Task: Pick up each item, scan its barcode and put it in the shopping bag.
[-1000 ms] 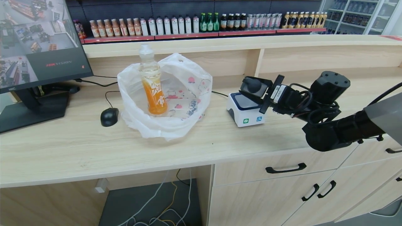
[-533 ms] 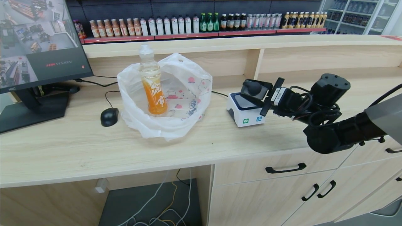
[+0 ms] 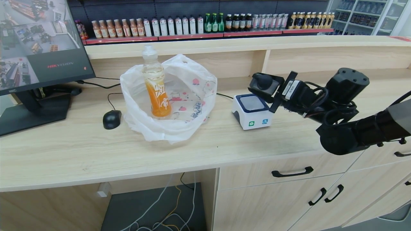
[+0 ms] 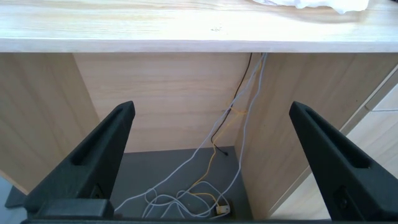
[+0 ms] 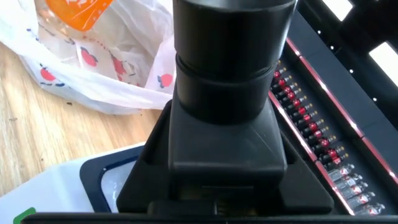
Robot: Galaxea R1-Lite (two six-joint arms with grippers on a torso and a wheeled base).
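Wooden counter (image 3: 80,150) holds monitor (image 3: 35,64), mouse (image 3: 111,119), shopping bag (image 3: 196,96), scanner (image 3: 252,112).

counter (image 3: 80,150): matt wood | shopping bag (image 3: 196,128): thin crinkled plastic | bottle (image 3: 154,72): clear glossy plastic

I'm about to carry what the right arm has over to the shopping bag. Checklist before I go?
1. Dark item gripped by the right hand: ok, it hangs clear of the counter.
2. Barcode facing the scanner: cannot tell, no barcode shows.
3. Shopping bag mouth open: ok, it gapes upward.
4. Room inside: ok, the orange bottle stands upright at the bag's left side, with space to its right.
5. Path from scanner to bag: ok, bare counter between them.
6. Left hand out of the way: ok, open, in front of the counter and above its top.
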